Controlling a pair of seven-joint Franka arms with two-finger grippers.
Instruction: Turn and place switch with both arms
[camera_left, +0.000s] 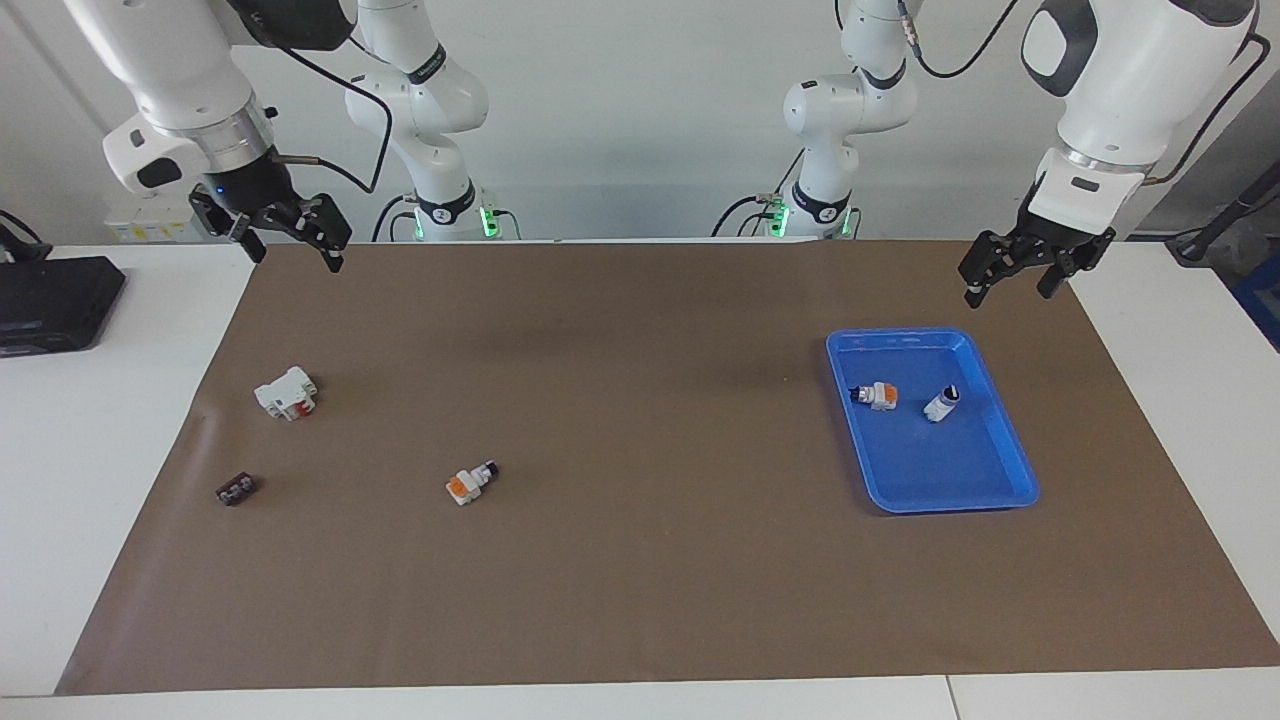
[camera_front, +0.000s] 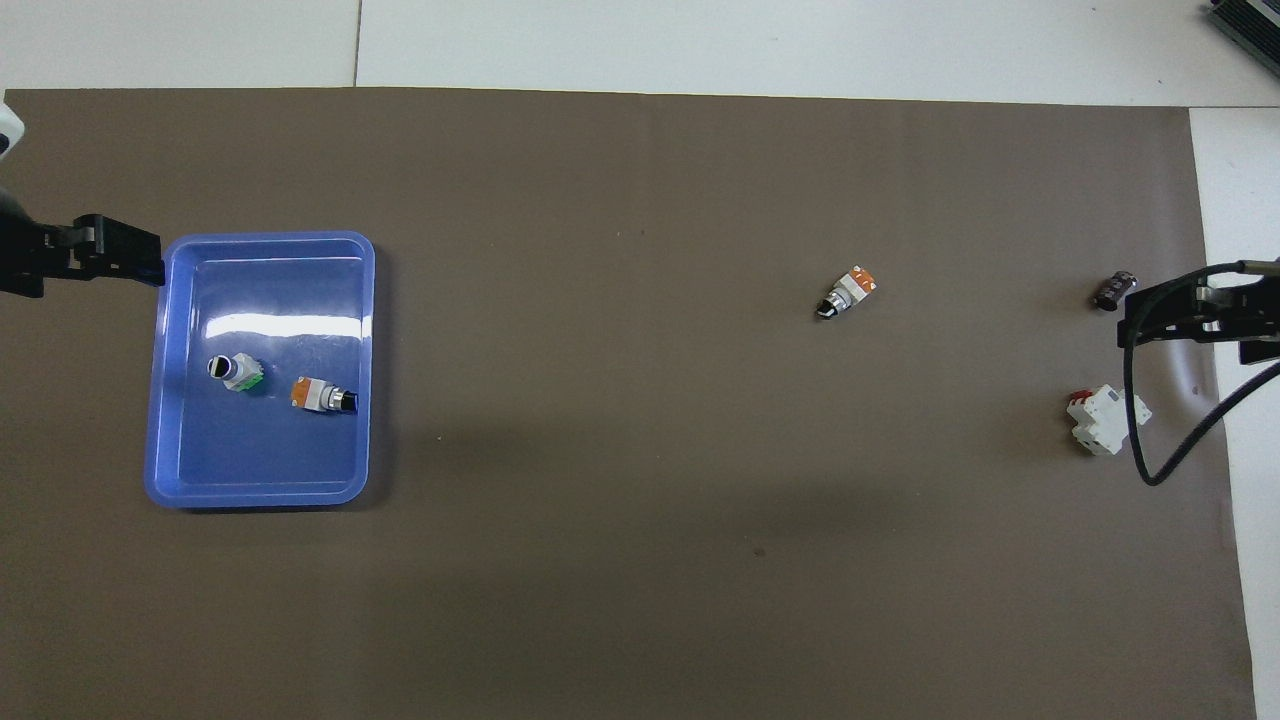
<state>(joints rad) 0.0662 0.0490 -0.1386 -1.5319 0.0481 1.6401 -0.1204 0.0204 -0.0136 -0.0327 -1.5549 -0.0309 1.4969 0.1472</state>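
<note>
One switch, white with an orange block and a black knob, lies on its side on the brown mat, toward the right arm's end. A second switch like it lies in the blue tray. My right gripper hangs open and empty in the air over the mat at its own end. My left gripper hangs open and empty over the mat beside the tray's corner. Neither gripper touches anything.
A white cylinder with a black tip also lies in the tray. A white block with red parts and a small dark part lie near the right arm's end. A black box sits off the mat.
</note>
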